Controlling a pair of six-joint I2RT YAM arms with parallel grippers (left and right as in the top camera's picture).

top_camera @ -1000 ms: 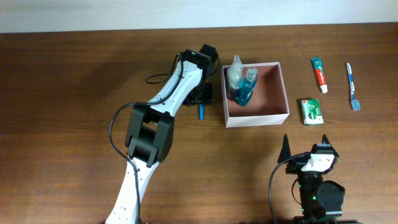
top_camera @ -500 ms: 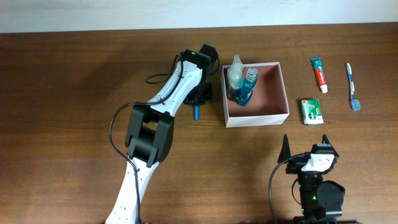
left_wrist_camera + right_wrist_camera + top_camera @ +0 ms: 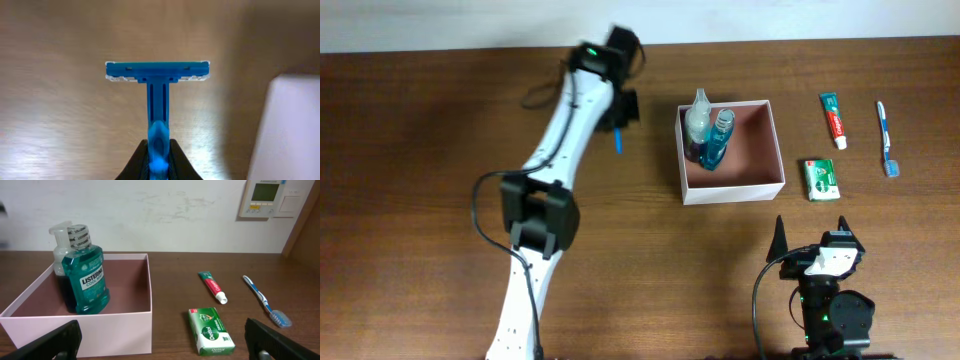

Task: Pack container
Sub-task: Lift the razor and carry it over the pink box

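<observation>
The container (image 3: 732,189) is a shallow square box with white walls and a pinkish-brown floor, right of the table's middle. Inside it at the left stand a green Listerine bottle (image 3: 90,282) and a clear bottle (image 3: 62,242). My left gripper (image 3: 620,122) is left of the container's far corner, shut on the handle of a blue razor (image 3: 157,75). The razor's head points away from the wrist camera, above the wood. One container wall (image 3: 292,130) shows at the right of the left wrist view. My right gripper (image 3: 165,352) stands open and holds nothing, in front of the container.
Right of the container lie a toothpaste tube (image 3: 833,118), a blue toothbrush (image 3: 886,138) and a green Dettol soap box (image 3: 820,178). The right arm's base (image 3: 830,310) sits at the table's front edge. The left arm (image 3: 545,200) stretches diagonally across the left half.
The left gripper shut on the blue razor beside the container, then swung it up and to the left, away from the container wall. The right arm has not moved.
</observation>
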